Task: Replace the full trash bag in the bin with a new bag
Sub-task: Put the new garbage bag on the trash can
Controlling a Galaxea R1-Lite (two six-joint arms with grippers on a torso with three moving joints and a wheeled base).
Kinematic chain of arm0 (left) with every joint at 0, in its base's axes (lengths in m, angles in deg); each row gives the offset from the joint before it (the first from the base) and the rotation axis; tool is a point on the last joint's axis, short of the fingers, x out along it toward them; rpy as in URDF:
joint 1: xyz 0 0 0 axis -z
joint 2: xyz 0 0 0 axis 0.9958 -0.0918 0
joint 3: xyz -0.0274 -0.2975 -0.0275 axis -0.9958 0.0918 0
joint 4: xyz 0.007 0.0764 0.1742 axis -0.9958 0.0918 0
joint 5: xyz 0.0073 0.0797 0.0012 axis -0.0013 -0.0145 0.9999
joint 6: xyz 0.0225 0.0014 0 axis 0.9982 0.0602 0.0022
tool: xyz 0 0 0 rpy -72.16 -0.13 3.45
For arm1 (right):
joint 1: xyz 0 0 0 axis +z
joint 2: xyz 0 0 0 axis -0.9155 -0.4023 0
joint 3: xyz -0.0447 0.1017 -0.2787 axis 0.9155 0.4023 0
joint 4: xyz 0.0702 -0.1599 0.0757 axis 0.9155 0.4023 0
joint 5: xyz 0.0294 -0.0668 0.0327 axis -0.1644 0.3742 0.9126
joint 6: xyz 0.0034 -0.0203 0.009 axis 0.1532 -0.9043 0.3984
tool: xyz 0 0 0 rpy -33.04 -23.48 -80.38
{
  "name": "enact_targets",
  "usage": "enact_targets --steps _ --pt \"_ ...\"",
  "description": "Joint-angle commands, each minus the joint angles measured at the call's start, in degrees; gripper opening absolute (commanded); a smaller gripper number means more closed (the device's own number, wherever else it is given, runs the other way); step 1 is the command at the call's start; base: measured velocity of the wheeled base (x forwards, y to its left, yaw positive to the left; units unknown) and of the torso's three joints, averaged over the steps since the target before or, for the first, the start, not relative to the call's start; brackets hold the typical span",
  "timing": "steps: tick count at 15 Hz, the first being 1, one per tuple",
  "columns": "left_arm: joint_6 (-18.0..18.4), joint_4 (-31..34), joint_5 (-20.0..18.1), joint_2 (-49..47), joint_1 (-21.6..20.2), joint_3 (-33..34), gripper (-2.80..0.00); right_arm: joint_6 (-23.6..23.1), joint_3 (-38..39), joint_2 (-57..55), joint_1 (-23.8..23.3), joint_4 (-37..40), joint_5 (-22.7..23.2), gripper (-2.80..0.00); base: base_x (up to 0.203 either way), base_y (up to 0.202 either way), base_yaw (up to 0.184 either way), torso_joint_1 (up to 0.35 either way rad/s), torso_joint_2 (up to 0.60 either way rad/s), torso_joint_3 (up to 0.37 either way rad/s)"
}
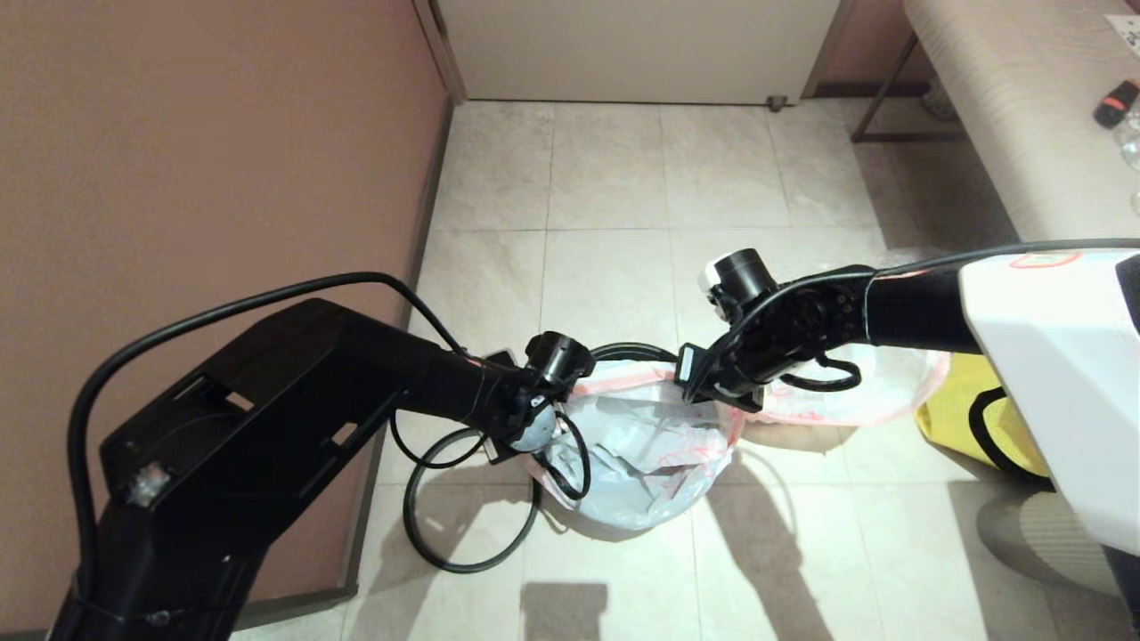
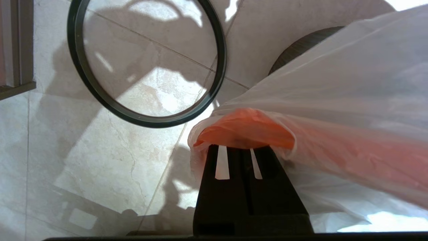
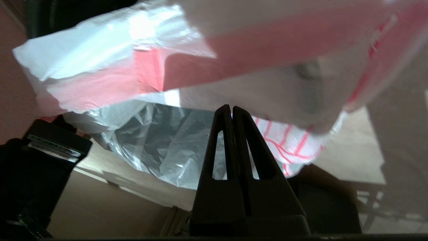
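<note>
The new bag (image 1: 641,481), thin white film with a pink rim band and red print (image 3: 294,144), hangs with its mouth open between my two grippers over the dark bin (image 1: 628,349). In the left wrist view the bin (image 2: 294,50) shows just under the film. My left gripper (image 2: 239,145) is shut on the folded pink rim at the bag's left side. At the right rim my right gripper (image 3: 231,108) is shut, its tips meeting the film. Another pink-rimmed bag, the full trash bag (image 1: 882,383), lies on the floor behind my right arm; its contents do not show.
The bin's dark ring (image 1: 472,566) lies flat on the tiles to the bin's left, also in the left wrist view (image 2: 147,122). A yellow bag (image 1: 980,418) sits at the right. A brown wall (image 1: 205,178) runs along the left, and a bench (image 1: 1006,107) stands at the back right.
</note>
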State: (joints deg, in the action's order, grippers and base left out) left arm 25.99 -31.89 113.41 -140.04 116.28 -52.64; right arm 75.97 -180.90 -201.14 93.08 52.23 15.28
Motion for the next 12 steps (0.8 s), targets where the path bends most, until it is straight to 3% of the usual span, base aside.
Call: enact_targets --steps 1,5,12 --pt "-0.3 0.1 0.2 0.4 0.1 0.1 -2.8 -0.6 -0.2 -1.7 0.5 -1.8 0.1 -2.8 0.0 0.0 0.0 0.0 0.0 0.0" --pt "-0.3 0.1 0.0 0.4 0.3 0.1 -2.8 -4.4 -0.3 -3.6 0.2 -13.1 -0.6 -2.8 0.0 0.0 0.0 0.0 0.0 0.0" --pt "-0.4 0.0 -0.1 0.1 0.7 0.0 -2.8 -10.6 -1.3 -7.1 -1.4 -24.9 -3.2 -2.8 0.0 0.0 0.0 0.0 0.0 0.0"
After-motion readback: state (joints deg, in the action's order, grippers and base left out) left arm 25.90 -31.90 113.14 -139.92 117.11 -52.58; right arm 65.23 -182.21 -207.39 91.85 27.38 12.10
